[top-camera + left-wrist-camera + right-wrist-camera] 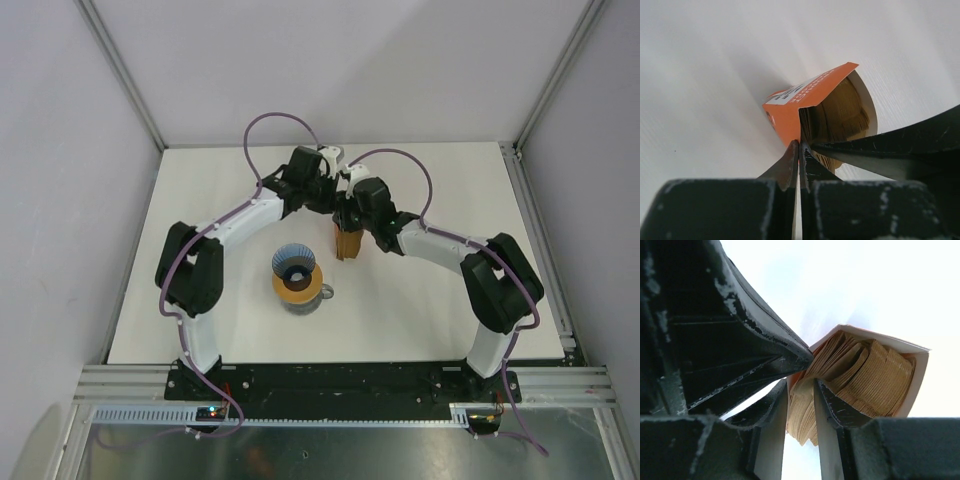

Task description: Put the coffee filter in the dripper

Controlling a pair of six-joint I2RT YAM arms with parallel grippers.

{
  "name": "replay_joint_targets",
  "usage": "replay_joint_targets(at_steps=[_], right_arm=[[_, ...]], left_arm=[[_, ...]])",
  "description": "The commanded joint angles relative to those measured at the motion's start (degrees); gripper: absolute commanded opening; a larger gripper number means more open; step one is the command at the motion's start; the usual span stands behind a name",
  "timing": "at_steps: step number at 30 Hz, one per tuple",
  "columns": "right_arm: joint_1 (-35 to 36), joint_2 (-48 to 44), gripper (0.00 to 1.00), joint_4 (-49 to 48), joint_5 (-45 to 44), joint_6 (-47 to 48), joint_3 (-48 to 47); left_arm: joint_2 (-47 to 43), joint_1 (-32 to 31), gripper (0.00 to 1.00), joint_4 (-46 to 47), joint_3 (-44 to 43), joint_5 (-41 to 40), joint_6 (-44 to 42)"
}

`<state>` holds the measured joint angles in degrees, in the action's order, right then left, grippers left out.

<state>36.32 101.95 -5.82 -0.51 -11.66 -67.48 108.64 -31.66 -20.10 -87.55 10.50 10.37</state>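
With left fingers (786, 169) clamped on the orange packet (787, 112), right fingers (832, 410) pinch the coffee filter (800, 412), likely light, limp and tear-prone; grip its rim.

1. the left arm (245, 215) and right arm (435, 240) wear white link shells between bulky black joint housings.
2. a purple cable (280, 117) loops off each arm and trails down to the black base plate (330, 376).
3. seen close, the left gripper (799, 145) has black fingers (785, 170) with pale scuffs, chipped edges and white speckling.
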Motion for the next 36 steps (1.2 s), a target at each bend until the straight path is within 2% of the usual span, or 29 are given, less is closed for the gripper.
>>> replay_joint_targets(at_steps=[1, 4, 8, 14, 17, 22, 29, 32, 36], right_arm=[[-1.7, 0.1, 0.32, 2.6, -7.2, 2.2, 0.0], [-2.9, -0.2, 0.32, 3.3, -1.8, 2.6, 0.3], [-3.3, -1.3, 0.44, 1.3, 7.3, 5.1, 0.6], [-2.1, -6.0, 0.56, -0.4, 14.0, 9.0, 1.0], [-0.9, -9.9, 0.57, -0.6, 15.8, 11.1, 1.1], [-3.9, -14.3, 0.55, 1.0, 14.9, 11.4, 2.3], [-4.7, -17.1, 0.54, 5.1, 8.4, 13.2, 3.2], [-5.5, -18.3, 0.59, 7.0, 6.1, 14.8, 3.6], [-7.6, -18.7, 0.66, 9.9, 7.3, 18.1, 3.7]], left_arm=[[-2.4, -1.0, 0.00, -1.6, -2.6, 2.4, -1.5], [-2.3, -1.1, 0.00, -1.7, -2.7, -0.7, -3.0], [-1.5, -1.1, 0.00, -1.7, -3.4, -5.0, -5.3], [-1.6, -1.1, 0.00, -1.6, -4.0, -1.5, -6.2], [-1.6, -1.1, 0.00, -1.7, -4.8, 0.1, -6.6], [-2.0, -1.2, 0.00, -1.7, -5.5, 2.6, -6.7], [-2.2, -1.5, 0.00, -1.7, -5.8, 5.4, -7.5], [-2.2, -2.3, 0.00, -1.8, -5.9, 6.3, -9.5], [-1.7, -3.3, 0.00, -1.7, -6.0, 7.2, -13.1]])
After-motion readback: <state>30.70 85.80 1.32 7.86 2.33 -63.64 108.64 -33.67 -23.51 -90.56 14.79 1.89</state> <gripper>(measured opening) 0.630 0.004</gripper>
